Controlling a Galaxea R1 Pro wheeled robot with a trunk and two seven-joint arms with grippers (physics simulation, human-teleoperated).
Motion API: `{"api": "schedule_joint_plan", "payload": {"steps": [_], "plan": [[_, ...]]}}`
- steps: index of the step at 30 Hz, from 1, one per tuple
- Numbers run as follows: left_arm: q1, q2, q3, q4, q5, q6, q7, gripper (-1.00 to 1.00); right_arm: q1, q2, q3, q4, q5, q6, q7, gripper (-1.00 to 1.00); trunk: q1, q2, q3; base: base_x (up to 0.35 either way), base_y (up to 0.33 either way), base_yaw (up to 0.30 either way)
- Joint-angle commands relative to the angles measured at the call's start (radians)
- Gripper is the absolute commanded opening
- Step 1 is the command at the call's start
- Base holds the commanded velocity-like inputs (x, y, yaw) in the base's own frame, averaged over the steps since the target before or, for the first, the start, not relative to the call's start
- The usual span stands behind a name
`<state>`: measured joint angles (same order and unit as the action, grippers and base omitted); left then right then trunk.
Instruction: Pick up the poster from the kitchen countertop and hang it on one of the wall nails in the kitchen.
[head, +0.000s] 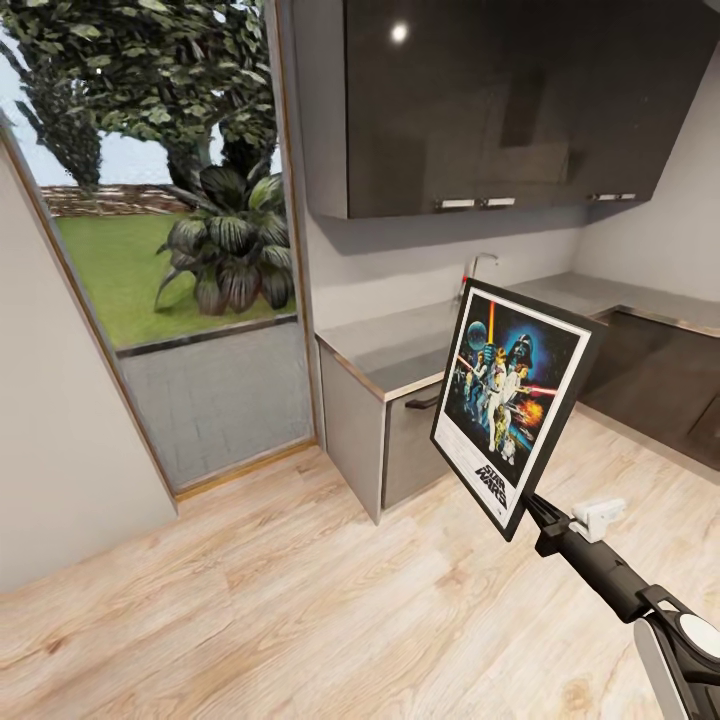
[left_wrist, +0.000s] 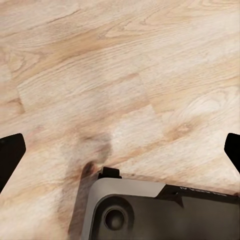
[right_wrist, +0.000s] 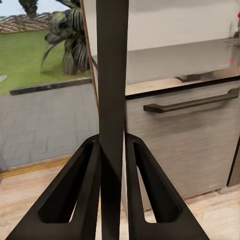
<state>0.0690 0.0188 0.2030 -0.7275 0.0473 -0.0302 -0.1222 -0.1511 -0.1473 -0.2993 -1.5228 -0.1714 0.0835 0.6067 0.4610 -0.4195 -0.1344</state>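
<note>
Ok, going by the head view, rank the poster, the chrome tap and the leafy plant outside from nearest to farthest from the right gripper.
1. The poster, clamped in the right gripper.
2. The chrome tap, behind the poster on the kitchen countertop.
3. The leafy plant, outdoors beyond the glass, off to the left.

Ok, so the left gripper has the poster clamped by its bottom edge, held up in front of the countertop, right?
Not the left: it is the right gripper that clamps the poster by its bottom edge, in front of the countertop. The head view shows it, and the right wrist view has both fingers pressed on the frame.
</note>
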Motion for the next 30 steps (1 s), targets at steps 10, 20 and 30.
{"api": "schedule_joint_plan", "payload": {"steps": [10,20,30], "plan": [[0.0,0.0,0.003,-0.001,0.005,0.0,-0.007,1.0,-0.001,0.0,0.0,0.0,-0.013,0.01,0.007,-1.0,-0.011,0.019,0.008,0.0,0.0,0.0],[0.0,0.0,0.001,0.0,0.005,0.0,-0.007,1.0,-0.001,0.0,0.0,0.0,-0.013,0.01,0.007,-1.0,-0.011,0.019,0.008,0.0,0.0,0.0],[0.0,0.0,0.003,-0.001,0.006,-0.002,-0.007,1.0,0.001,0.0,0.0,-0.001,-0.013,0.01,0.009,-1.0,-0.011,0.019,0.008,0.0,0.0,0.0]]}}
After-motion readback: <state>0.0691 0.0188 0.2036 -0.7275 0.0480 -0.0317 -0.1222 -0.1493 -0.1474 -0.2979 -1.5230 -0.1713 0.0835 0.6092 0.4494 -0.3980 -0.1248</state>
